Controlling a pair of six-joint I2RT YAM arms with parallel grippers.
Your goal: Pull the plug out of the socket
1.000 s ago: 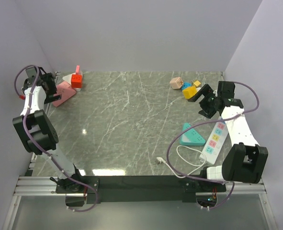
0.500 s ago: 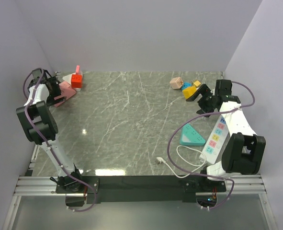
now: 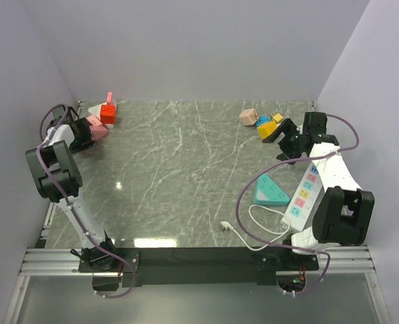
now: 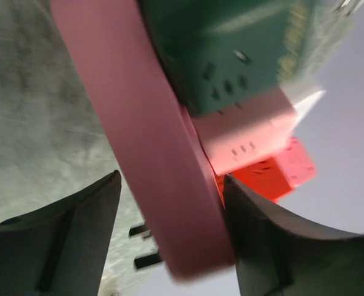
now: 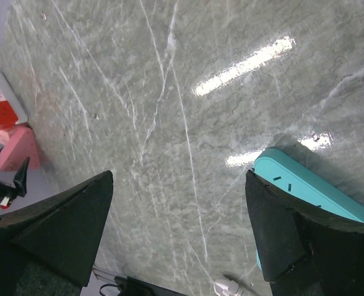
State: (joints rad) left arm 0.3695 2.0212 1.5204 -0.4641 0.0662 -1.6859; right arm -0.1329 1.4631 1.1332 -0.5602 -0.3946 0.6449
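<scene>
My left hand [image 4: 169, 179] straddles the pink socket [image 4: 126, 92], not clamped; right hand [image 5: 178, 179] gapes wide; socket markings too blurred to read.

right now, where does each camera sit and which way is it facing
top external: above, behind the bases, looking down at the marble table; left gripper and right gripper show.
left wrist: on the left arm, looking close along its fingers at the pink socket and red plug.
right wrist: on the right arm, looking across the table past its fingers at the teal socket.
shared: pink socket and red plug appear in all three.
</scene>
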